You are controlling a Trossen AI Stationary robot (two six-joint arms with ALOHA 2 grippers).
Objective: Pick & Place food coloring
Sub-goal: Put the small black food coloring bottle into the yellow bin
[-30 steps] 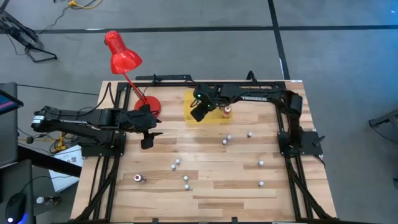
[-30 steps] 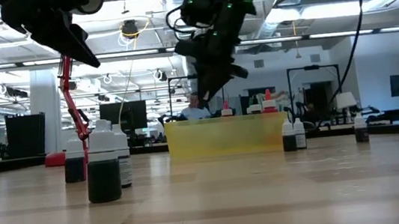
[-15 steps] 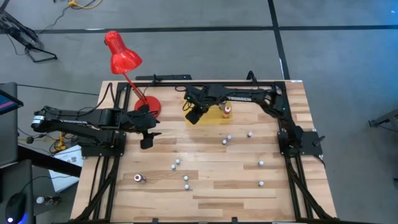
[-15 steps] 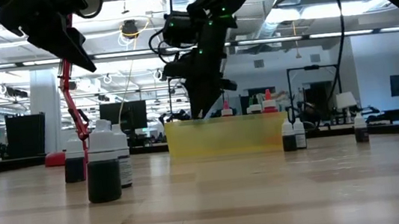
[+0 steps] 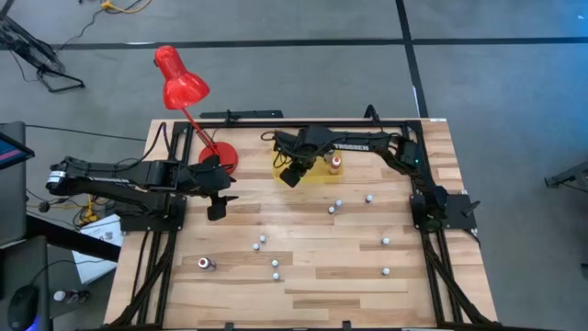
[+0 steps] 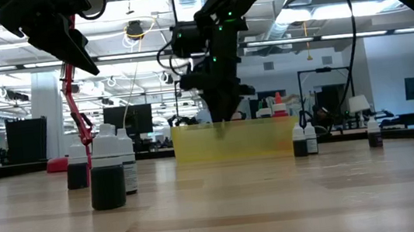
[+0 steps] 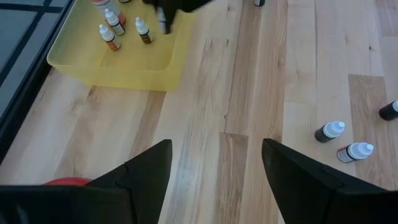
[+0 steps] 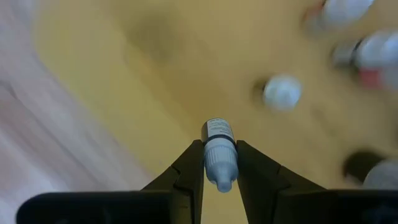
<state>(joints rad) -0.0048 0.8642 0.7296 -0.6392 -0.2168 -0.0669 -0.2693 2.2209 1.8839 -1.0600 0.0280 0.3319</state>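
Observation:
My right gripper [image 5: 292,175] hangs over the left part of the yellow tray [image 5: 317,176] at the table's far side, shut on a small food coloring bottle [image 8: 217,152]. In the low view its fingers [image 6: 219,122] reach down behind the tray's wall [image 6: 233,143]. A few bottles [image 7: 111,37] stand upright in the tray. Several more food coloring bottles [image 5: 338,203] stand scattered on the wood, and one [image 5: 205,264] stands near the front left. My left gripper [image 5: 217,210] waits open above the table's left side, nothing between its fingers [image 7: 214,149]. My right gripper pinches the bottle between its two fingers [image 8: 194,163], on the sides of its pale upper part [image 8: 219,163]. The fingers point down from above. The bottle hangs along them, its cap toward the wrist and its labelled end [image 8: 216,129] below, over the tray's floor.
A red desk lamp [image 5: 179,83] leans over the far left corner, its round base [image 5: 223,153] beside the tray. Dark bottles [image 6: 106,178] stand close to the low camera, others [image 6: 301,140] to the tray's right. Bare wood lies at the table's near edge.
My right gripper has sunk toward the yellow tray and tipped until it points straight down, carrying the bottle with it. In the low view its fingers now reach behind the tray's wall, where before they hung well above it.

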